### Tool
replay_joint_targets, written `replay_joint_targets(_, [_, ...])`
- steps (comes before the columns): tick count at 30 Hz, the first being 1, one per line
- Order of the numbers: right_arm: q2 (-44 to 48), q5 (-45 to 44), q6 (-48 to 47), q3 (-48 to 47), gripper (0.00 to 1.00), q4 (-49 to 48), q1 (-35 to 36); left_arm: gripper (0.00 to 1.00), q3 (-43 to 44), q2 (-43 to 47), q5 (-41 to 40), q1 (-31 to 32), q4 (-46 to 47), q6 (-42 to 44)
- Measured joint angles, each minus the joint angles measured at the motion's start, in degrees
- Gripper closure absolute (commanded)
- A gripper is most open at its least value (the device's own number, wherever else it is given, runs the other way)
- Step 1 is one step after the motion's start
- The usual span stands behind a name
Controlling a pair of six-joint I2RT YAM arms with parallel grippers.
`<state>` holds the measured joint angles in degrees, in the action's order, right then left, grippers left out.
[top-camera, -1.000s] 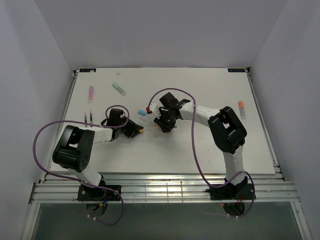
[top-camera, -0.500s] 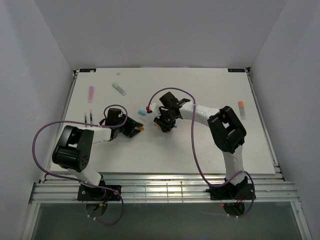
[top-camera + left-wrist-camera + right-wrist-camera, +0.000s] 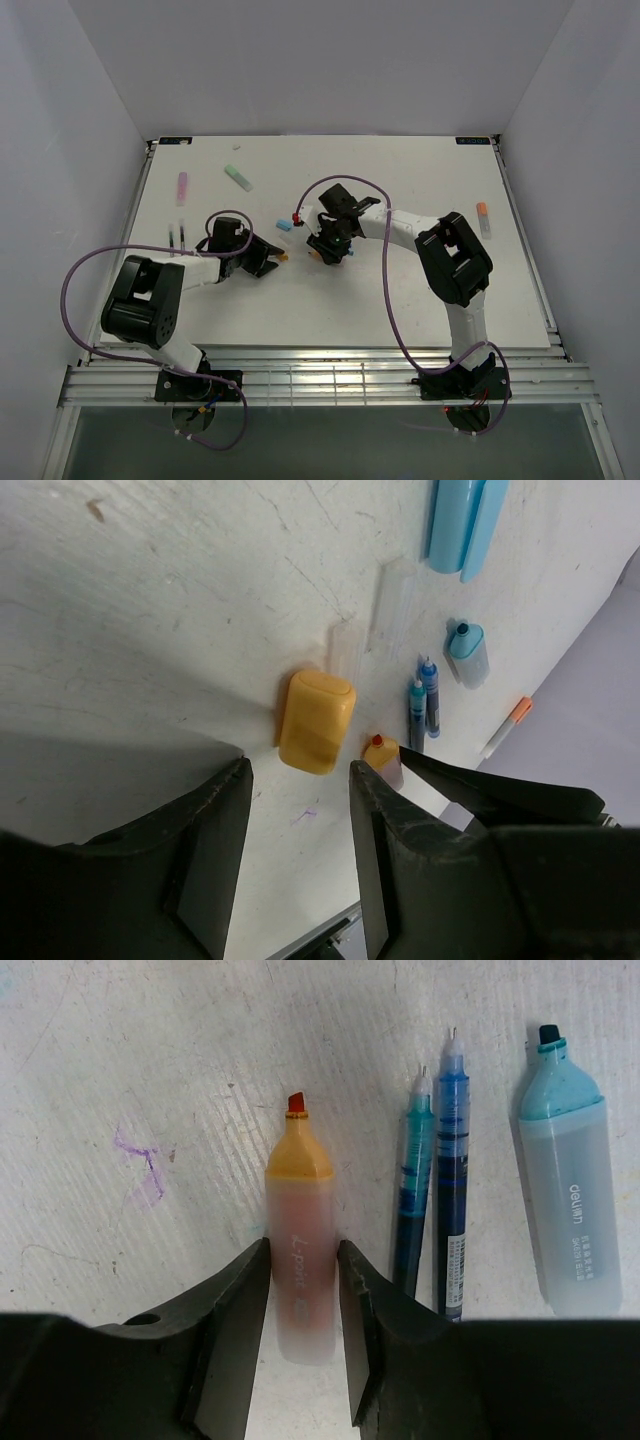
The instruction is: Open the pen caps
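Left gripper: jaws apart, only bare white table btwn them; holds nothing.
Orange plastic cap, stubby, rounded-rectangular: off its pen, lies flat just ahead of the left fingertips, in line w/ the gap, long axis approx along the fingers' reach.
Pink stubby highlighter: well apart from left gripper, up-table and to its left, behind where its fingers point. Too small to see a cap seam.
Green stubby highlighter: also up-table of left gripper, slightly left, lying on a slant.
Right gripper: jaws narrow, flanking the orange highlighter's body. Touching or a hair off: can't tell, so gripped vs. free can't tell either.
Orange highlighter w/ frosted clear body: btwn the right fingers, long axis parallel to them, bare chisel tip pointing away from the wrist.
Two thin dark blue pens: just right of right gripper, side by side, parallel to the highlighter, tips bare.
Light blue highlighter: further right again, tip bare.
Thin white pen w/ orange end: well off to right gripper's right, near that arm's elbow.
Key relation (my read): pink + green, prob. next, sit on the left arm's side, so left gripper is nearer. Jaws must cross each long axis, so a wrist turn is needed, esp. for the green.
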<state>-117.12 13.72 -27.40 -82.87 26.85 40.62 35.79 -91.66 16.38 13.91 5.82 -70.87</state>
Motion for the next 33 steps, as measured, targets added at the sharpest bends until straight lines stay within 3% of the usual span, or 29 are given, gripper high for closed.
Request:
replay_joint_targets(10, [0.3,-0.5,0.3,0.2,0.57,-0.1,0.0,0.45,-1.2,3.9,-0.5,-0.3,-4.6,1.3])
replay_joint_targets(20, [5.4,-9.3,6.5,-0.2,0.55,1.3,-1.7,0.45,-1.3,9.7,-0.5,-0.3,-10.3,3.5])
replay_joint_targets(27, [9.6,-13.0,17.1,-3.2,0.52,0.3,-10.3,0.44,0.9,12.0,-0.4,-0.3,-14.8,6.4])
replay_joint_targets(33, [14.6,-14.6,28.5,-0.4,0.51,-3.5,-24.6,0.45,2.8,12.4,-0.3,-0.3,-15.1,7.8])
